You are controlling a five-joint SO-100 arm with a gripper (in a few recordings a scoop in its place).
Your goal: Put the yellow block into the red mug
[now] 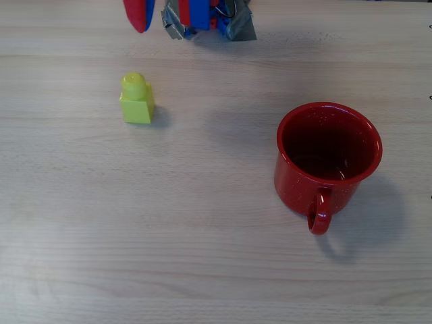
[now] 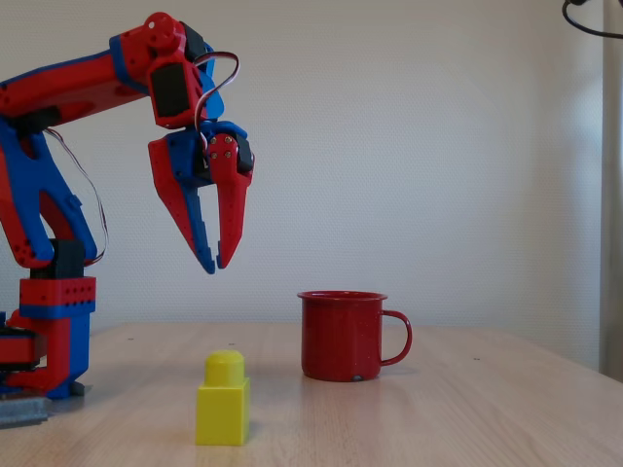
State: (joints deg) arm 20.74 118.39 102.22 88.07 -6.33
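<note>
Overall, the wooden table is the widest thing here, and the red-and-blue arm rises at the left of the fixed view. Next in size, the red mug stands upright on the right, its rim open and its handle turned toward the near edge in the overhead view; glossy red enamel with faint white speckles, and, as far as the dark inside lets me judge, nothing in it. The gripper hangs high above the table, tips pointing down, its fingers fully closed together at the points, gripping nothing. Smallest is the yellow block, a bright yellow-green brick with a square base and one round stud on top, standing upright well left of the mug. The step in hand looks like the reach for the block: the fingers should spread open, descend straight over the stud and close on the flat sides of the base, not the rounded stud, so the brick does not tip or slip.
</note>
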